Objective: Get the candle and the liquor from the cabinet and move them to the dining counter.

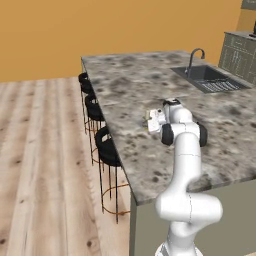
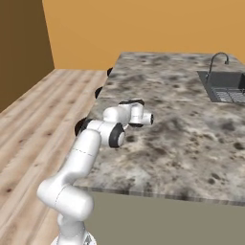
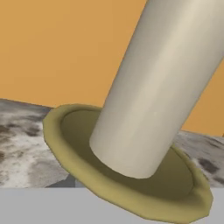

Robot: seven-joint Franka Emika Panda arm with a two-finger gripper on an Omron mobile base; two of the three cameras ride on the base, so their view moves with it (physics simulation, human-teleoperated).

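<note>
The candle (image 3: 162,83), a cream pillar on a round brass base (image 3: 70,144), leans across the hand view very close to the camera. In the left base view it shows as a small cream shape (image 1: 150,120) at the tip of my gripper (image 1: 153,120). The gripper is shut on the candle, low over the dining counter (image 1: 130,80) near its stool-side edge. I cannot tell whether the base touches the marble (image 3: 22,144). In the right base view the gripper (image 2: 150,118) is hidden behind the arm. The liquor and the cabinet are out of view.
A sink with a curved tap (image 1: 210,79) is set into the far end of the island (image 2: 224,86). Black round stools (image 1: 107,144) line its left edge over the wood floor (image 1: 40,165). Grey lower units (image 1: 240,55) stand at the far right. An orange wall rises behind.
</note>
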